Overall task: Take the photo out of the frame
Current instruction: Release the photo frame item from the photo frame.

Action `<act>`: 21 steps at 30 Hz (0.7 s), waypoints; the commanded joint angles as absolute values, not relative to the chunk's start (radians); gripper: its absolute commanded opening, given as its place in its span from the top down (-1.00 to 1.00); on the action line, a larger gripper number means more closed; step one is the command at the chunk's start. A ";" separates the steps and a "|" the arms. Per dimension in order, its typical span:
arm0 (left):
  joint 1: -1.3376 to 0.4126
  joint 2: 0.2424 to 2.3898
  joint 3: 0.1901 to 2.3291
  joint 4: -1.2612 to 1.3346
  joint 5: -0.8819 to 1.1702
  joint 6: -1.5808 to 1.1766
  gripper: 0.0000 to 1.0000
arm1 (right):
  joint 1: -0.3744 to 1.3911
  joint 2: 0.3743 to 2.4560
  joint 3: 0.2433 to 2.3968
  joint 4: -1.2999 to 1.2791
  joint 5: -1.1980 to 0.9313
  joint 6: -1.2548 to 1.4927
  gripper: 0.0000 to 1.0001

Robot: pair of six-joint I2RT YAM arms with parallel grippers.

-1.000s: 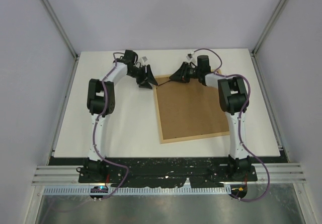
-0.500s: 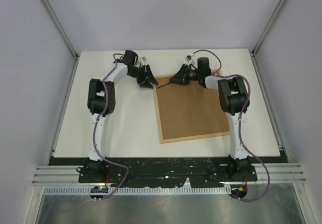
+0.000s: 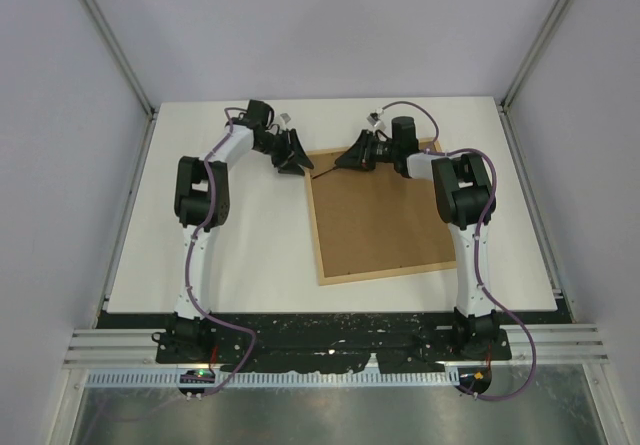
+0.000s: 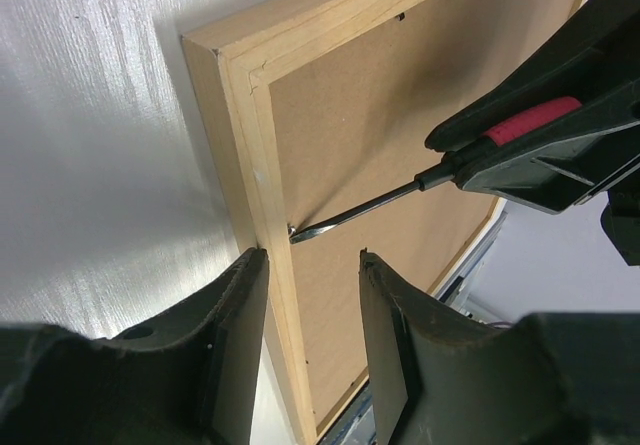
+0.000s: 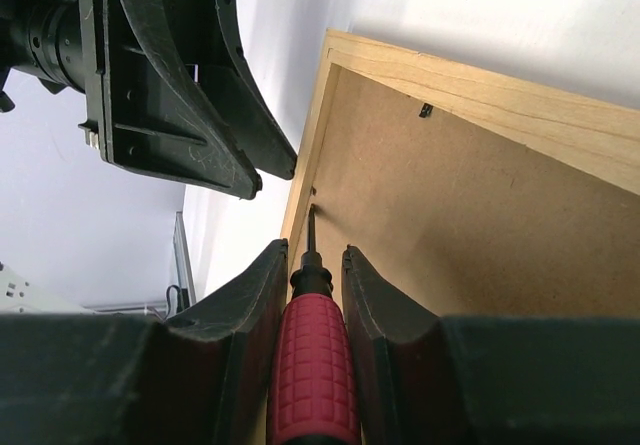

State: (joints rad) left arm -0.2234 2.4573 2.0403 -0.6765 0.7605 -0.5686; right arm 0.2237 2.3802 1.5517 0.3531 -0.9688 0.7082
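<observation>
Your right gripper (image 5: pixel 313 257) is clamped narrow on the red handle of a screwdriver (image 5: pixel 312 365). Its blade tip sits at the inner edge of the left rail of the frame (image 3: pixel 385 271), close to the far-left corner. Your left gripper (image 4: pixel 312 265) stands partly open, one finger either side of that same rail beside the tip. The frame lies back up, brown panel showing, on the white table (image 3: pixel 230 255), right of centre.

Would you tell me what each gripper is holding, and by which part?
The right gripper clamps a screwdriver by its red handle. The left gripper holds nothing; its open jaws stand at the frame's edge.
</observation>
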 commanded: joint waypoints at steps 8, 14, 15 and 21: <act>-0.236 2.468 2.071 -0.640 0.784 -0.577 0.13 | 0.230 2.339 1.612 0.397 -0.951 0.719 0.85; -0.235 2.467 2.069 -0.640 0.782 -0.578 0.14 | 0.230 2.347 1.629 0.371 -0.943 0.698 0.84; -0.236 2.467 2.069 -0.640 0.782 -0.577 0.14 | 0.227 2.349 1.629 0.371 -0.946 0.701 0.85; -0.236 2.468 2.069 -0.640 0.784 -0.577 0.16 | 0.230 2.353 1.632 0.347 -0.940 0.669 0.85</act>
State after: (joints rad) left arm -0.2272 2.4592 2.0403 -0.6720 0.7597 -0.5694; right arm 0.2260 2.3802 1.5951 0.3454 -0.9501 0.7086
